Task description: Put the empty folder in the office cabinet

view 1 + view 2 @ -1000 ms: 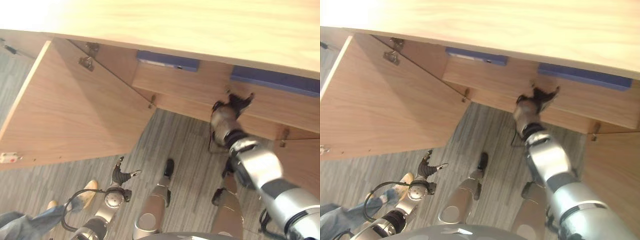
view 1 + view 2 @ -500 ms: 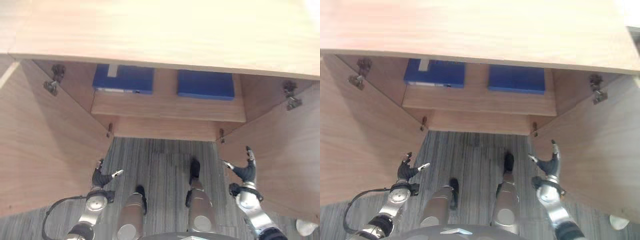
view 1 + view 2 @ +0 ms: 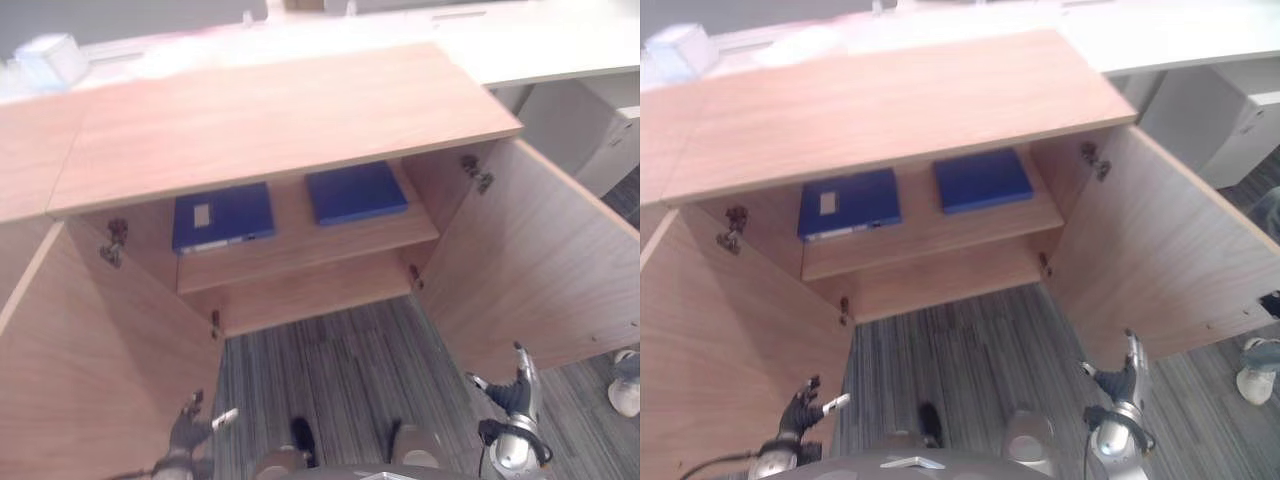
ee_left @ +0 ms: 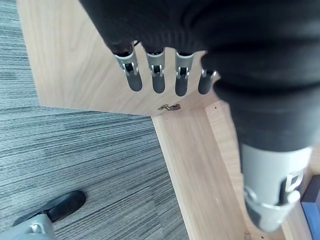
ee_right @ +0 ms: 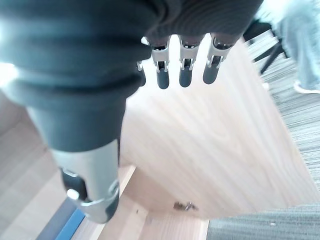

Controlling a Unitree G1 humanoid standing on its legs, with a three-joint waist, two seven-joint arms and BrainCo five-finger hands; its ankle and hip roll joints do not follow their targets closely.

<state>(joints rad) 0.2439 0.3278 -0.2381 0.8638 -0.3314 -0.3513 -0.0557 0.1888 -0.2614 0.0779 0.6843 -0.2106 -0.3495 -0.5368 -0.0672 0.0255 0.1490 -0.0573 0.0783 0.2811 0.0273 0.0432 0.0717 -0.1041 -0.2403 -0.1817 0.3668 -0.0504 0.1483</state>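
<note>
Wooden cabinet top (image 3: 270,120) overhangs the shelf, hiding the rear edges of two flat blue folders (image 3: 222,216). Left wooden door (image 3: 90,370) is cut by the frame edge. Label on the left folder is too small to read.

cabinet shelf (image 3: 300,250) w/ 2 blue folders lying flat on it: left folder (image 3: 222,216) w/ white label, right folder (image 3: 355,191) just beside, not touching
</note>
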